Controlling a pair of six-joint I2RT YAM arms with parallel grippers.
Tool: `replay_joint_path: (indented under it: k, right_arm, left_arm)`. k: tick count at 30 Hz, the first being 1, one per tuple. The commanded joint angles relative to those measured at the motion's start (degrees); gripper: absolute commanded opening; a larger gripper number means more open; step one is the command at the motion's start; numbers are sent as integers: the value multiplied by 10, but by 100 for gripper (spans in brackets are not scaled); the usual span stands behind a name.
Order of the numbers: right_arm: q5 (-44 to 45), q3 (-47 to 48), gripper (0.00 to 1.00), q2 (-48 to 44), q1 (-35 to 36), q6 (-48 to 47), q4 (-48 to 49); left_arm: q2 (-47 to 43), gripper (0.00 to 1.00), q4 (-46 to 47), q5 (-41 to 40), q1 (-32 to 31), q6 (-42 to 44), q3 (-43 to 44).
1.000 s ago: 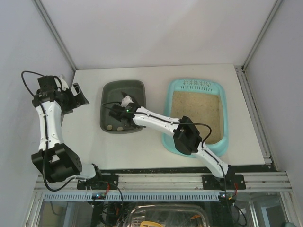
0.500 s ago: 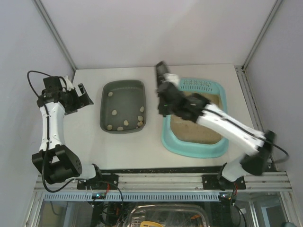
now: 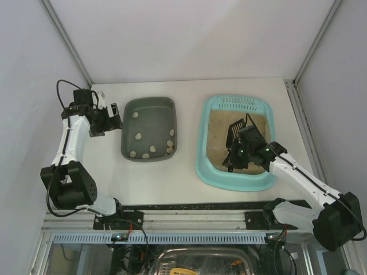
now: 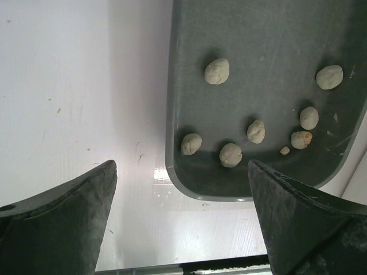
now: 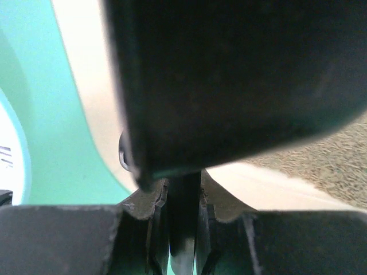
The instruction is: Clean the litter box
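Observation:
The light-turquoise litter box (image 3: 234,182) lies at the right of the table, with beige litter (image 3: 221,146) in it. My right gripper (image 3: 241,151) is over its near half, shut on the handle of a black slotted scoop (image 3: 234,132) whose blade points toward the far end. In the right wrist view the scoop (image 5: 229,74) fills the top of the picture, its handle pinched in my right gripper (image 5: 183,197), with the turquoise wall (image 5: 54,143) and the litter (image 5: 335,166) behind. My left gripper (image 3: 112,117) hangs open at the dark grey tray's left edge, holding nothing.
The dark grey tray (image 3: 124,137) sits left of the litter box and holds several pale clumps (image 3: 138,136). In the left wrist view my open left gripper (image 4: 182,172) spans the tray's corner (image 4: 275,34) and its clumps (image 4: 217,70). A metal rail (image 3: 195,217) runs along the table's near edge.
My right arm swung with the scoop from the dark grey tray to over the litter box. My left gripper moved right, up to the grey tray's edge, still open.

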Motion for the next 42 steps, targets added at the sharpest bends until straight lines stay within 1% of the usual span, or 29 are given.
replay_joint_path:
  k: [1,6,11,18,21,23,25,26,27,28,29,32,35,39,41,42]
  right_arm:
    - [-61,22,0,19,-13,-4,51]
    - [-110,27,0,90,-30,-20,68]
    - [-89,50,0,153,-36,-48,55]
    - [-80,81,0,222,-67,-106,49]
    - [-74,95,13,237,-71,-122,31]
    - [-57,105,31,239,-71,-131,8]
    - [-33,113,54,232,-70,-138,-11]
    - [-21,116,67,227,-71,-141,-19]
    - [-10,121,70,221,-71,-143,-28]
    - [1,126,87,215,-72,-148,-38]
    - [12,133,98,210,-72,-151,-47]
    - [55,178,100,182,-63,-155,-92]
    - [105,265,100,140,-41,-154,-138]
    - [121,369,100,111,-18,-115,-198]
    - [164,397,100,94,-1,-81,-220]
    - [170,399,100,81,2,-68,-222]
  left_arm:
    - [-6,100,4,-8,-9,7,31]
    - [-19,100,15,-10,-10,8,11]
    - [-23,100,14,-16,-10,12,7]
    - [-25,100,18,-15,-11,10,1]
    - [-25,100,18,-16,-11,10,2]
    - [-26,100,22,-10,-11,5,-2]
    - [-26,100,25,-5,-12,2,-4]
    - [-26,100,25,-4,-13,2,-4]
    - [-25,100,25,-5,-14,3,-3]
    - [-24,100,25,-5,-15,4,-3]
    - [-23,100,23,-6,-15,5,-2]
    - [-21,100,22,-4,-17,7,-5]
    - [-25,100,24,-6,-28,12,-19]
    - [-40,100,29,-27,-54,23,-40]
    - [-50,100,30,-40,-72,30,-48]
    - [-54,100,30,-48,-81,33,-51]
